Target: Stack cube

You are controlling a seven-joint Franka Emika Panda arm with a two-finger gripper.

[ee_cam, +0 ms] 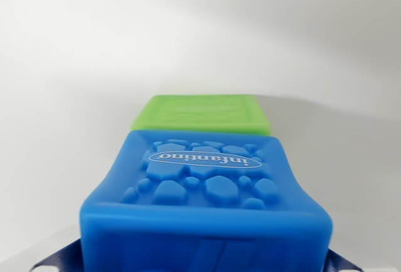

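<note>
A: Holding anything? Gripper [203, 262] itself barely shows, just dark finger tips at the bottom corners.
B: Looks clamped around the blue cube [207, 203], which fills the near frame.
A: Target?
B: Green cube [200, 114], straight ahead on the far side, roughly centred, no clear left-right offset. Whether they touch, can't tell.

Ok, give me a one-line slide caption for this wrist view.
Wrist view: blue embossed cube fills the foreground, green cube directly behind it on a white surface.

Wrist camera sits very near the blue cube [207, 197], facing a white wall [200, 27]
</note>
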